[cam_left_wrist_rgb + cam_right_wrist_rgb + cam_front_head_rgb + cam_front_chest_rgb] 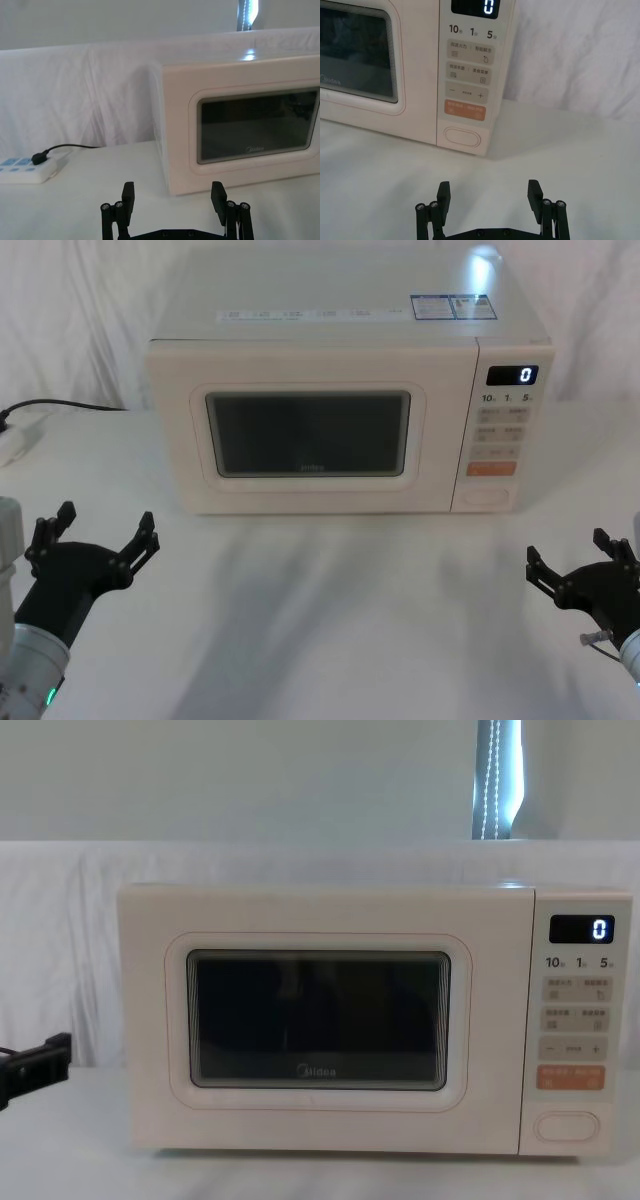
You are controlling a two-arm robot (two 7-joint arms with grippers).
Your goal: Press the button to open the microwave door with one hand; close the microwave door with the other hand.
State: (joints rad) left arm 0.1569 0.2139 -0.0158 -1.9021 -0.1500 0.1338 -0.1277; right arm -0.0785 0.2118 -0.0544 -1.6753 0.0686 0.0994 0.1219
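The cream microwave stands at the back of the table with its door (308, 435) (320, 1020) shut flush, dark window facing me. On the control panel to the door's right, the wide cream button (485, 497) (462, 137) (567, 1126) is the lowest key. My left gripper (105, 530) (173, 192) hovers open near the table's front left, well short of the door (255, 125). At the front right my right gripper (570, 552) (489, 189) is open too, pointing toward the panel, a clear gap away from the button. Nothing is between either pair of fingers.
A white power strip (15, 440) (25, 170) with a black cable (70, 405) lies at the far left. The table (320, 620) is covered in white cloth. An orange key (465, 109) sits just above the button. The display (512, 375) reads 0.
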